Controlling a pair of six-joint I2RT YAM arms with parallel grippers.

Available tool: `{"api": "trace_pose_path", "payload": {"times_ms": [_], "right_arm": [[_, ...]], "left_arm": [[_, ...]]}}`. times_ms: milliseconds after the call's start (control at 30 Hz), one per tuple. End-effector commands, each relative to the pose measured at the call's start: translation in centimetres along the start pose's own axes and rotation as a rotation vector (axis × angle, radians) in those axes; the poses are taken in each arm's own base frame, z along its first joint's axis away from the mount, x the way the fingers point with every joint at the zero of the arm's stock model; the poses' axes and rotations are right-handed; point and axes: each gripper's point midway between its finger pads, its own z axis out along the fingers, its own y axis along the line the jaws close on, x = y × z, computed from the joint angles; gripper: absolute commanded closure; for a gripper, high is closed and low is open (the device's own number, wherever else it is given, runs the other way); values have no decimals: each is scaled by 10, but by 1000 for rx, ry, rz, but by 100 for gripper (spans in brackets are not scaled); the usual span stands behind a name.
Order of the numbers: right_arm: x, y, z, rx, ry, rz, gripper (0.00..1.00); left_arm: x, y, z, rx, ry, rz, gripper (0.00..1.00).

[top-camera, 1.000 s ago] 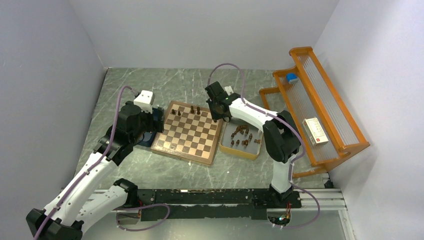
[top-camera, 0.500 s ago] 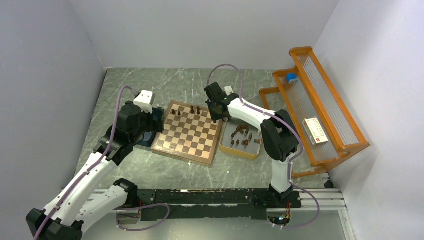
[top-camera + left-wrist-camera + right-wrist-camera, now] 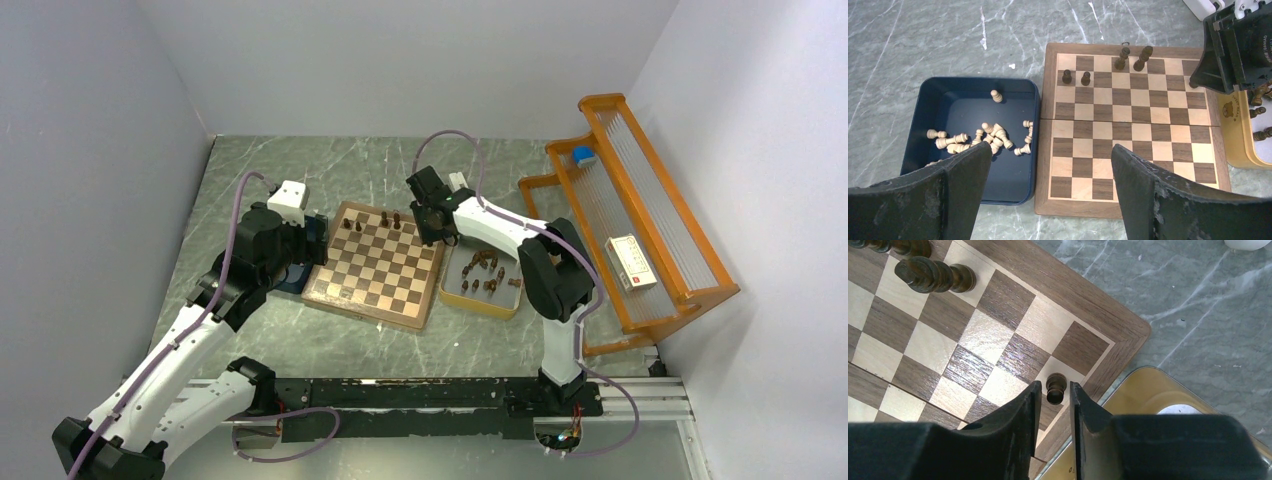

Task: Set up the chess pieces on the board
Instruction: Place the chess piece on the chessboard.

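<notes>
Robot lab test cell, not a home or shop.
Plain pale walls [image 3: 400, 60] box in three sides of the grey marble-look table [image 3: 330, 165]; my two white-and-black arms [image 3: 190, 340] are bolted to a black rail [image 3: 420, 395] along the table's near edge, purple cables [image 3: 452, 129] loop off both, and an orange rack [image 3: 640, 220] holding a small white box [image 3: 630, 262] stands at the right edge.

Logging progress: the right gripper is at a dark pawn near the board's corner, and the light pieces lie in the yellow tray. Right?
No: the light pieces lie in the dark blue tray, as the left wrist view shows. The right gripper is indeed at a dark pawn near the corner of the board.
</notes>
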Motion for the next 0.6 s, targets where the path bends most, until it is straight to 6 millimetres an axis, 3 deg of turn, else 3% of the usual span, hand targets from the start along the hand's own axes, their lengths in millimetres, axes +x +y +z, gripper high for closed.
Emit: {"api": "trace_pose_path", "payload": {"times_ms": [0,300,567], "right_arm": [[-17,4,-8,-8,-40,9,68],[-30,9,-29,-46,-91,25,60],[-30,-2,-66,-37,-141,39,60]], "left_arm": [[-12,1,-2,-7,-50,-1,7],[-12,1,-2,-4,-49,-1,7],[-12,0,-1,1,-49,-1,7]]}}
